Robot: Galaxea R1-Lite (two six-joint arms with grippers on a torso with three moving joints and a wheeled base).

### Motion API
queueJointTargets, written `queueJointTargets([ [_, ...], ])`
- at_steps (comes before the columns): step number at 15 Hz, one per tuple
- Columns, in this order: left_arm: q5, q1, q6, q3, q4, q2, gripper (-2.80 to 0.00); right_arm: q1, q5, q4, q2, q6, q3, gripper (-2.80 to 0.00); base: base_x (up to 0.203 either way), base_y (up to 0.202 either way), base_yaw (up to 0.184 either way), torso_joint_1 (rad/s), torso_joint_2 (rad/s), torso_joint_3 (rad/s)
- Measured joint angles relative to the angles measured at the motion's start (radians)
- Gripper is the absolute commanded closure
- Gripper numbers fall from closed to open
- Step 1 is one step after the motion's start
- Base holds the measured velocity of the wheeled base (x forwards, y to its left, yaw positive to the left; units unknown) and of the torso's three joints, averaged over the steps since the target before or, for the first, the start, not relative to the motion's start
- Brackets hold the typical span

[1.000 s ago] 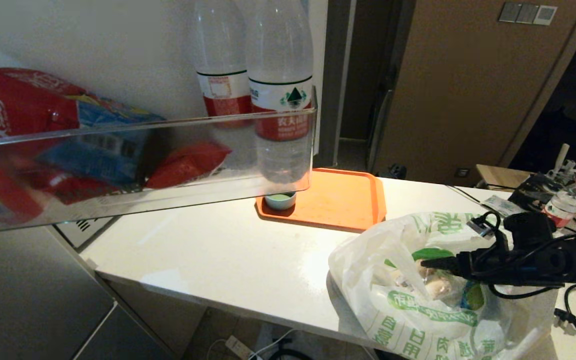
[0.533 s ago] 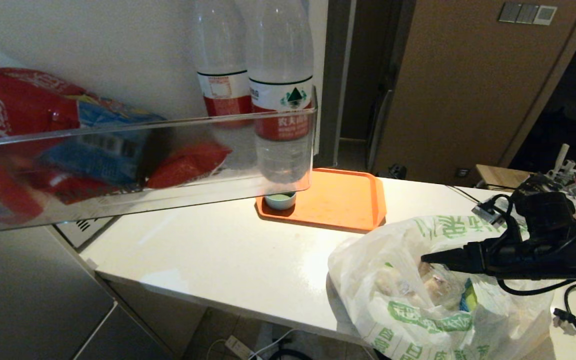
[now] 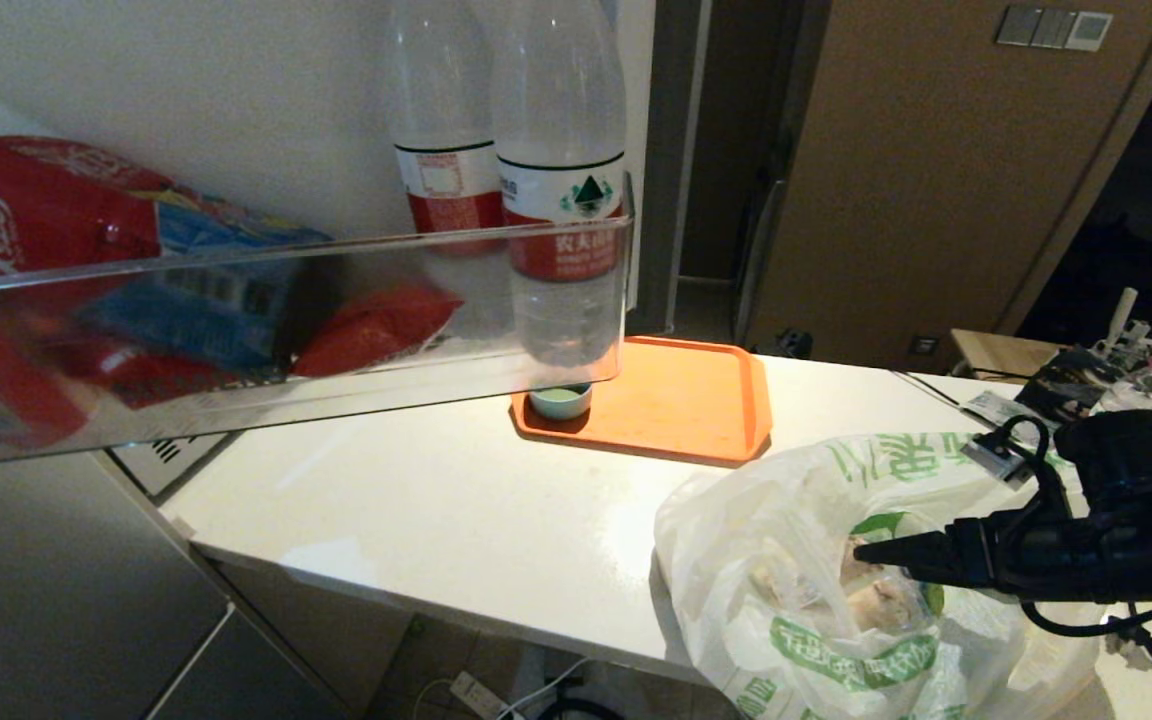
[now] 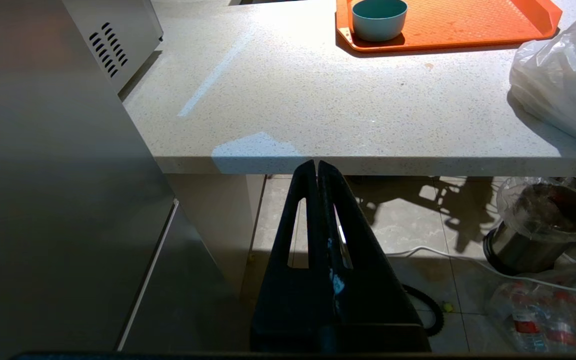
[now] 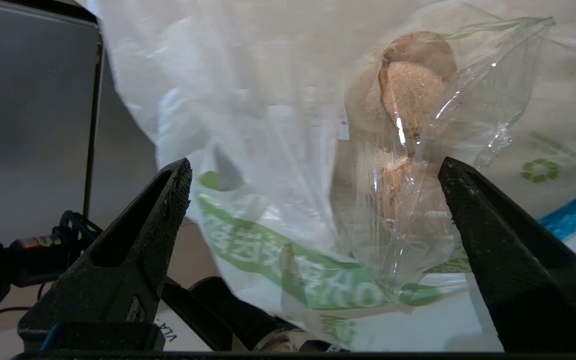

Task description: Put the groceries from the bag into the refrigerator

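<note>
The bag [image 3: 796,540], crinkly white plastic with green characters, sits at the counter's near right corner with its mouth open. Inside it lie groceries: pale beige lumps [image 3: 881,600] in a clear wrapper [image 5: 408,90]. My right gripper [image 3: 866,550] reaches in from the right, its tip over the bag's mouth. In the right wrist view this gripper [image 5: 313,170] is open, with the wrapper and the bag [image 5: 248,125] between its wide jaws and nothing gripped. The refrigerator [image 4: 43,175] stands at the left, grey steel. My left gripper [image 4: 316,165] is parked, shut, below the counter's edge.
The refrigerator door's clear shelf [image 3: 286,330] juts in at the left, holding red packs and two water bottles [image 3: 561,180]. An orange tray [image 3: 696,400] with a teal cup [image 3: 559,401] lies mid-counter. A vented silver box [image 4: 113,35] is beside the refrigerator. A red-capped bottle [image 3: 1151,385] and cables are at the far right.
My right gripper rose a little and drew slightly back to the right. The bag's mouth has shifted around it. The left arm has not moved.
</note>
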Motion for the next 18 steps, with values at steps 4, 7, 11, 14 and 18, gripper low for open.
queueJointTargets([
  [4, 0.0, 0.0, 0.0, 0.0, 0.0, 0.0, 0.0, -0.006, 0.0, -0.015, 0.063, -0.001, -0.041, -2.8, 0.0, 0.0, 0.0, 0.0, 0.0, 0.0],
  [7, 0.0, 0.0, 0.0, 0.0, 0.0, 0.0, 0.0, -0.009, 0.0, -0.018, 0.115, -0.002, -0.068, -2.8, 0.0, 0.0, 0.0, 0.0, 0.0, 0.0],
  [11, 0.001, 0.0, 0.0, 0.0, -0.001, 0.0, 0.0, -0.019, 0.002, -0.018, 0.16, -0.005, -0.064, -2.8, 0.0, 0.0, 0.0, 0.0, 0.0, 0.0],
  [14, 0.001, 0.0, 0.0, 0.0, -0.001, 0.0, 0.0, -0.046, 0.002, -0.018, 0.186, -0.01, -0.058, -2.8, 0.0, 0.0, 0.0, 0.0, 0.0, 0.0],
  [18, 0.0, 0.0, 0.0, 0.0, -0.002, 0.0, 0.0, -0.071, 0.002, -0.017, 0.207, -0.013, -0.045, -2.8, 0.0, 0.0, 0.0, 0.0, 0.0, 0.0],
])
